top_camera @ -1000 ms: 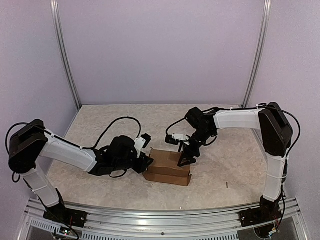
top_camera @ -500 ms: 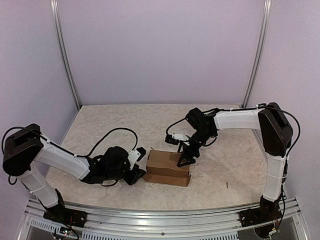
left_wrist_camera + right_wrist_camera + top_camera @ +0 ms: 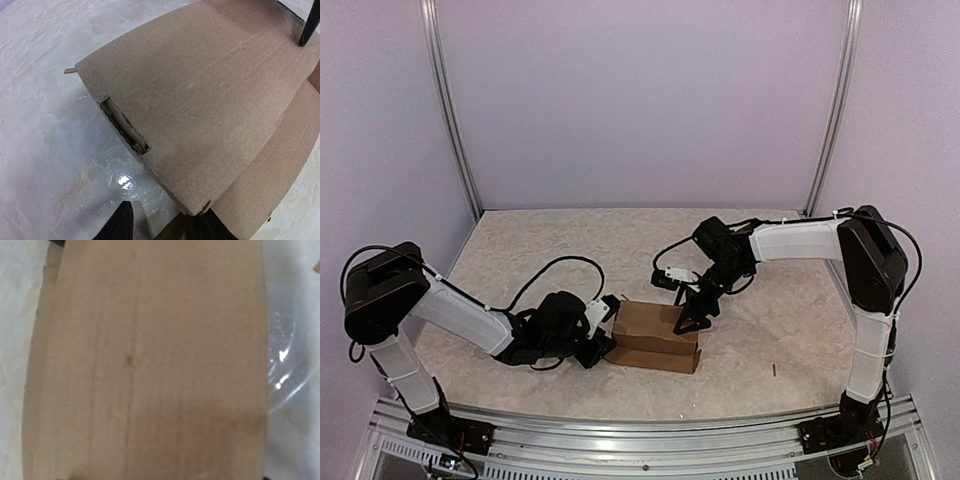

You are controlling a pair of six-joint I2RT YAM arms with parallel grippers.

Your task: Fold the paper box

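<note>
Right now I see the paper box [image 3: 655, 336] lying mid-table [image 3: 520, 250], slightly toward the near edge. My left gripper [image 3: 604, 345] sits partly open at its left end, clamping nothing I can see. My right gripper [image 3: 688, 323], spread wide, rests on the box's top at the right.

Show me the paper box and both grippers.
paper box [image 3: 655, 322], top view, on its upper panel.
left gripper [image 3: 604, 338], top view, between its fingertips at the box's left end.
right gripper [image 3: 689, 323], top view, between its fingertips on the box top.
</note>
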